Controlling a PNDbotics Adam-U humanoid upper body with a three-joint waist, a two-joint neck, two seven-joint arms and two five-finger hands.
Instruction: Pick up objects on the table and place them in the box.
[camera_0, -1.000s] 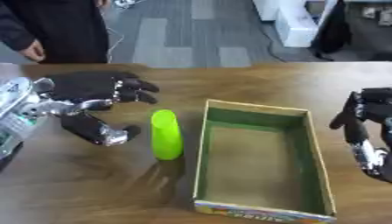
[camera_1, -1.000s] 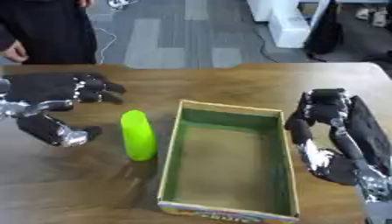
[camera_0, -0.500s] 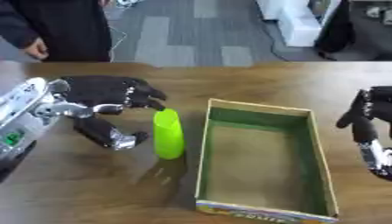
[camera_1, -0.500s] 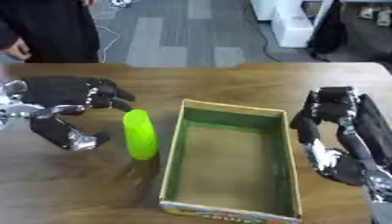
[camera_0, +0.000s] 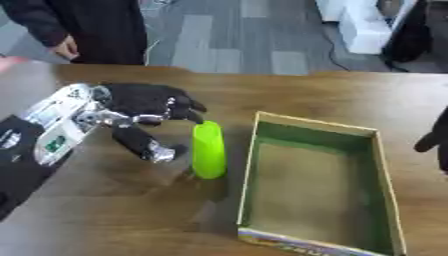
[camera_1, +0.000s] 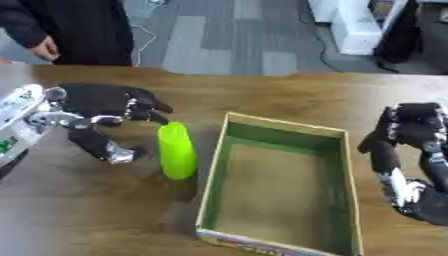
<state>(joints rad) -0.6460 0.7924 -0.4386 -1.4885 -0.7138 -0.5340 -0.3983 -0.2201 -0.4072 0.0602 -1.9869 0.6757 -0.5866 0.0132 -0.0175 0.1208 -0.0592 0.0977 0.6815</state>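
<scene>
A bright green cylinder (camera_0: 208, 149) lies on the wooden table just left of an open cardboard box (camera_0: 380, 165) with a green inside. My left hand (camera_0: 144, 105) hovers at the cylinder's left, open, its fingers arched over the top end and its thumb (camera_0: 150, 148) low beside it; I cannot tell whether they touch. My right hand (camera_1: 411, 155) hovers nearly closed above the table's right side, beside the box's right wall, holding nothing. The box holds nothing I can see.
The table (camera_1: 289, 102) ends at the far side, where grey floor begins. A person in dark clothes (camera_0: 83, 25) stands at the far left edge, one hand hanging. White furniture (camera_1: 354, 25) stands beyond the table at the upper right.
My left hand has travelled right, closing in until its fingers reach over the green cylinder. The view has also shifted, so my right hand sits further right.
</scene>
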